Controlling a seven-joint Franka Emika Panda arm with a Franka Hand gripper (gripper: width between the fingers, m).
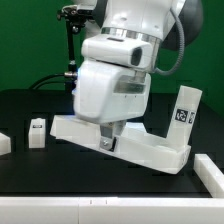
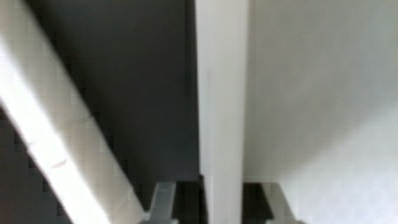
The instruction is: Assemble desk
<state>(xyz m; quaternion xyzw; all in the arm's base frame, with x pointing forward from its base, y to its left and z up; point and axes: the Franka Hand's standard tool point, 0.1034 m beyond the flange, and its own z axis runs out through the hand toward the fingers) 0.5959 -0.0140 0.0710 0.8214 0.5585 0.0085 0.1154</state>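
**Gripping the desk top by its rim**

Exterior and wrist views, one moment. My end effector (image 1: pixel 108 142) is down at the near long edge of the desk top (image 1: pixel 150 146). The panel is tilted and partly raised off the black tabletop (image 1: pixel 30 105), about the middle of the scene. In the wrist view the fingers (image 2: pixel 164 200) stand on either side of a thin white wall, which I take to be the panel's rim. The jaws are narrow and look closed on it; I can make out no clear gap.

An upright leg (image 1: pixel 186 108) with a tag rises at the panel's end on the exterior view's right. I cannot tell whether it is seated in a socket. A loose leg (image 1: pixel 37 132) stands well apart, toward the exterior view's left.

I judge the panel to be stiff moulded plastic, light for its breadth and smooth enough to slip. Held at one edge, so wide a piece will tend to pivot about the fingers. The thin rim near mid-length is therefore the sound place to hold it, clear of the corner sockets. Sliding it looks safer than lifting further, since a sharp move could topple the upright leg.
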